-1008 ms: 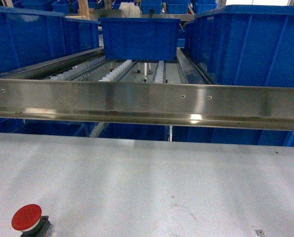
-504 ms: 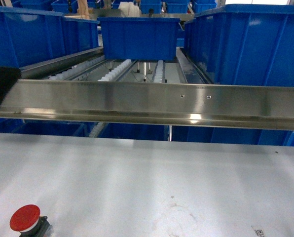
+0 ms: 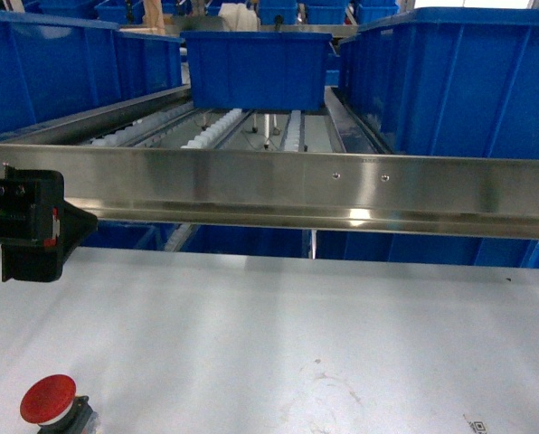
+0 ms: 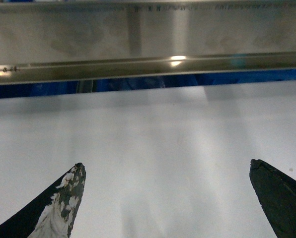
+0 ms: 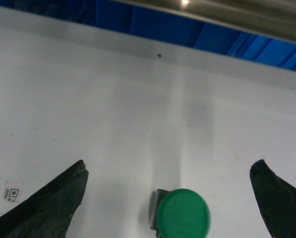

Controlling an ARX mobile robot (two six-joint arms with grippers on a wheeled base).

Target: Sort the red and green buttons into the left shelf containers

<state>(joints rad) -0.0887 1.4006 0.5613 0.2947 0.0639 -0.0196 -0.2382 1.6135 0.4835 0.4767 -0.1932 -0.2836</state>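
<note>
The green button [image 5: 183,214] sits on the white counter [image 5: 113,114] between the spread fingers of the right end effector [image 5: 168,198], touching neither. The left end effector [image 4: 168,198] is likewise spread over bare counter, while the red button [image 3: 49,400] lies below it in the head view, near the counter's front left corner.

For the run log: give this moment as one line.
left gripper open, empty | right gripper open over round green-capped button | red mushroom-capped button on table
</note>
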